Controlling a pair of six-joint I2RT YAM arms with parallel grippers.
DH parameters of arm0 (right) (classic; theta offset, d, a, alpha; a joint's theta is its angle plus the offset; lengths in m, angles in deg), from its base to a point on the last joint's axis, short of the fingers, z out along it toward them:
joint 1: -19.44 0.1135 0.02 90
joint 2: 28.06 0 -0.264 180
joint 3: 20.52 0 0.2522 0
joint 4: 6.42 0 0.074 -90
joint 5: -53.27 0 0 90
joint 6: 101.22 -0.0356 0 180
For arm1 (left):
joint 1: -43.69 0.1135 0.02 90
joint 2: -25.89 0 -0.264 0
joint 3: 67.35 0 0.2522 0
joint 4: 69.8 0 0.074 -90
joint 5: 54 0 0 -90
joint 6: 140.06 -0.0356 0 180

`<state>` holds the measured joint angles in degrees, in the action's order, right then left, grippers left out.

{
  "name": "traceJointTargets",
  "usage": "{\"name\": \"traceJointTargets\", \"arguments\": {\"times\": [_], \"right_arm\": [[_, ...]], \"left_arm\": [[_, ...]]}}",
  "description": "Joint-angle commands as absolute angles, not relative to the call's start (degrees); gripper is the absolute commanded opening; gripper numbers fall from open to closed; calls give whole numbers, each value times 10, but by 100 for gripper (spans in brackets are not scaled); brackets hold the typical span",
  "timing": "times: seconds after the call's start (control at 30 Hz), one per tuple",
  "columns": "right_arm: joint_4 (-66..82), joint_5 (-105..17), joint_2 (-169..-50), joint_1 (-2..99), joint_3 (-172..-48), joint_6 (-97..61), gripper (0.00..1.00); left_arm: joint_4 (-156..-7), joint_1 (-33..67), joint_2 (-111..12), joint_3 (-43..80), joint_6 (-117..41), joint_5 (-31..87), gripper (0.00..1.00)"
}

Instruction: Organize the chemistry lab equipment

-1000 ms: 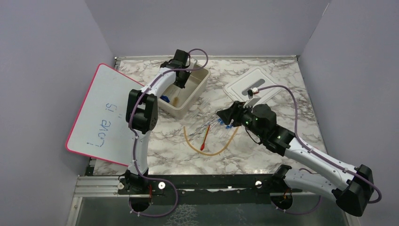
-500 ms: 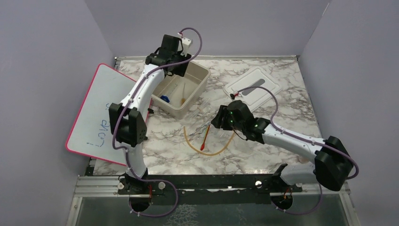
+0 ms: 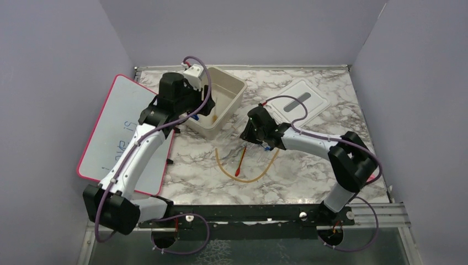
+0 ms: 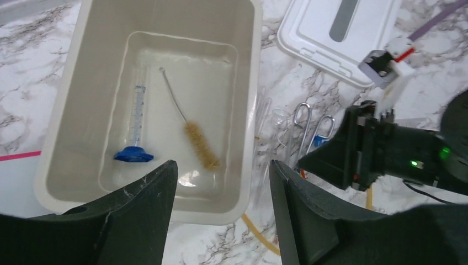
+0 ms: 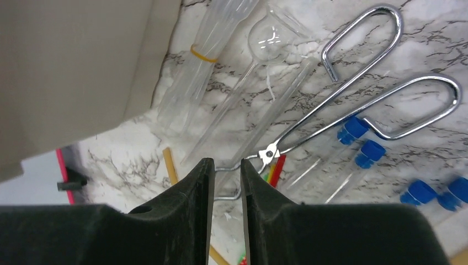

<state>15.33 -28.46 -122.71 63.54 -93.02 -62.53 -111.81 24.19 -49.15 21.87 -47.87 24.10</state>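
My right gripper (image 5: 223, 163) has its jaws pinched to a slit just by the pivot of the metal tongs (image 5: 269, 151), which lie on the surface (image 5: 433, 44) beside the tub (image 5: 83, 55); whether they grip, I cannot tell. I want steel only, none of the clear tubes (image 5: 190, 83). The left gripper (image 4: 222, 165) hangs over the tub, jaws released.

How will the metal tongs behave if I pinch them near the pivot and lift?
The metal tongs look stiff, so likely no sag. Thin polished wire may slip or twist in a pinch. The riveted arms could scissor apart.
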Motion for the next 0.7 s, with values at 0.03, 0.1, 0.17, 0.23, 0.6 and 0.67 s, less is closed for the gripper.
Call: {"name": "traceJointTargets", "arguments": {"times": [0.03,0.1,0.17,0.23,0.6,0.67], "right_arm": [[159,-266,-1297,631,-982,-702,26],[164,-257,-1319,631,-997,-716,27],[168,-245,-1335,631,-1009,-727,28],[170,-239,-1348,630,-1020,-734,29],[244,-170,-1408,631,-1092,-777,32],[264,-162,-1414,631,-1100,-787,34]], "left_arm": [[-936,243,-380,79,-431,183,65],[-905,243,-360,44,-423,183,65],[-889,243,-351,27,-416,182,65],[-884,243,-348,21,-419,179,65],[-879,243,-362,7,-432,182,66],[-879,242,-361,4,-431,185,67]]}}
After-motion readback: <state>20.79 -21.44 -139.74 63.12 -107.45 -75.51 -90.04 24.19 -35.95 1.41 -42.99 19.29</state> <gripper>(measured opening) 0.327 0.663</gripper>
